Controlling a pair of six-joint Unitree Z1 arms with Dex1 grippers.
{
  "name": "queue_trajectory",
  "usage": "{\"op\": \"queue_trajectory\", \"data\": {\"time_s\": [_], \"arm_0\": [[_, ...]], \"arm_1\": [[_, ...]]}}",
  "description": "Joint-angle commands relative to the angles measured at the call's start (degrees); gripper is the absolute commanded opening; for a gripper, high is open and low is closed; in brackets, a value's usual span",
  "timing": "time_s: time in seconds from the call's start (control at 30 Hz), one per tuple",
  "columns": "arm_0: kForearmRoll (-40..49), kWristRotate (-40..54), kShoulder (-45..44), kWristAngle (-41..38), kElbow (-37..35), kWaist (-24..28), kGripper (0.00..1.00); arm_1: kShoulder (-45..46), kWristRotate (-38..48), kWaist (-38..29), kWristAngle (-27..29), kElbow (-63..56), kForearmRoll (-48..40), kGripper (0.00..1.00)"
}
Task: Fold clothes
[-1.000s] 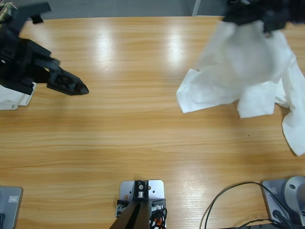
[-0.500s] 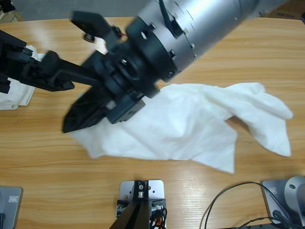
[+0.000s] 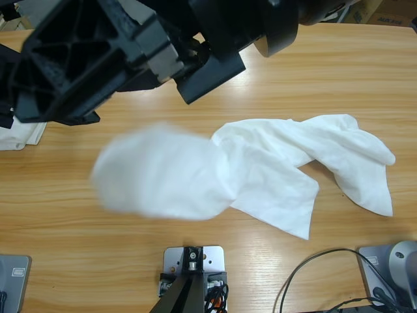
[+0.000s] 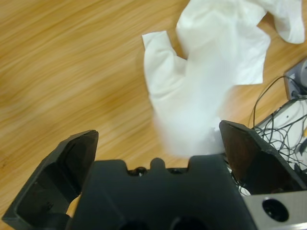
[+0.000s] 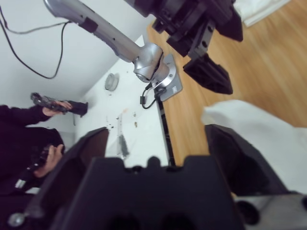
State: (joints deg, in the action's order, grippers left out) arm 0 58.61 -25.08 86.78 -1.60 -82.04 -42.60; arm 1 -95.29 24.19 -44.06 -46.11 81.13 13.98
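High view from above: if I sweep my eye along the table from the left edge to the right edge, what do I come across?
Folded white cloth at the left edge → blurred, lifted end of the white shirt → the rest of that shirt, spread flat on the wooden table, ending in a sleeve at the right.

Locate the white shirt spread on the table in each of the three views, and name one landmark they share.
High view: the white shirt lies across the middle and right, its left end blurred.
Left wrist view: it runs from the top right down between the left gripper jaws.
Right wrist view: a white edge of it shows at right, by the right gripper.
Shared landmark: the wooden table.
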Motion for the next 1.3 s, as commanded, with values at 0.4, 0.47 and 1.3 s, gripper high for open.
{"op": "queue_trajectory", "data": {"time_s": [0.4,0.47,1.3], "arm_0": [[3.85,39.11,9.16,8.44,3.98,-14.16,0.945],[-2.41,36.73,10.17,11.21,8.67,-19.63,0.945],[-21.27,30.53,29.96,16.8,9.69,-34.74,0.95]], "arm_1": [[25.13,-0.45,18.02,26.43,-32.07,11.95,0.987],[26.27,-0.04,18.67,26.43,-33.92,11.86,0.987],[32.0,4.0,19.8,27.22,-45.22,10.21,0.987]]}}
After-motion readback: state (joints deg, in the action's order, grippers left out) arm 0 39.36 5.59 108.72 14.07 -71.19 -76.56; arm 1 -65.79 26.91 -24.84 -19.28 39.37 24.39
